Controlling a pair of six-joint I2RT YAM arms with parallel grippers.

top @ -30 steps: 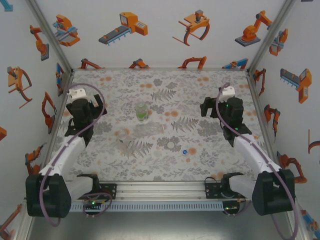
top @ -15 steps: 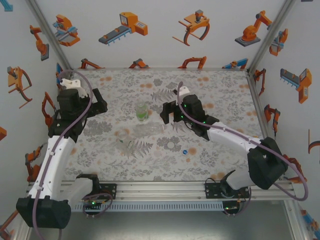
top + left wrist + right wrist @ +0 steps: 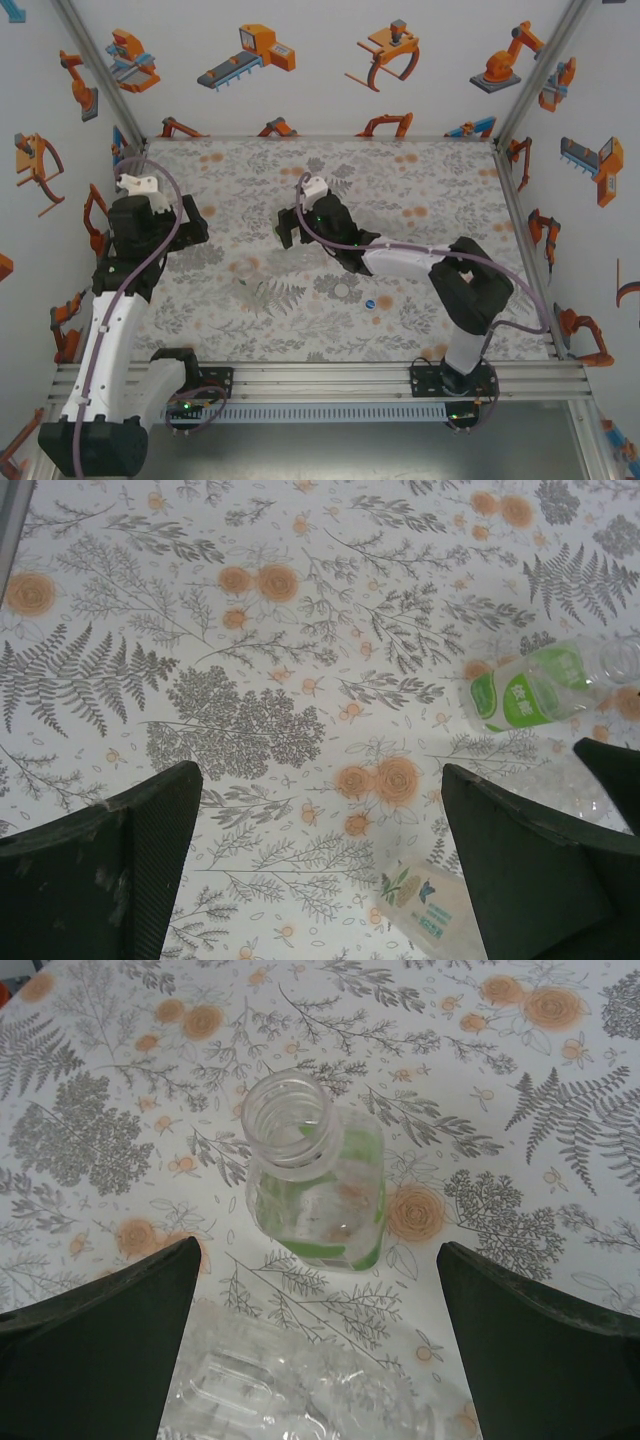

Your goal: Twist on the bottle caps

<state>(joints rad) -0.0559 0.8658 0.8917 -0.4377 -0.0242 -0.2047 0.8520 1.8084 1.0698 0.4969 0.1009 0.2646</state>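
We judge the task barely begun: the green bottle [image 3: 312, 1175] stands upright on the counter [image 3: 520, 1050] with its neck bare, a colourless bottle [image 3: 300, 1390] lies just beside it, and the blue cap [image 3: 371, 304] sits loose, well apart from both. Our right end effector [image 3: 317, 1250] hangs over the upright bottle, fingers wide and empty. The left end effector [image 3: 320, 775] is likewise wide and holds nothing, so all the capping is left to do.

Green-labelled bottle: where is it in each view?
Right wrist: green-labelled bottle upright, uncapped, centre of picture.
Left wrist: right edge, mid-height.
Top external: centre of the mat, mostly covered by the right gripper.
Shared landmark: clear bottle lying beside it.
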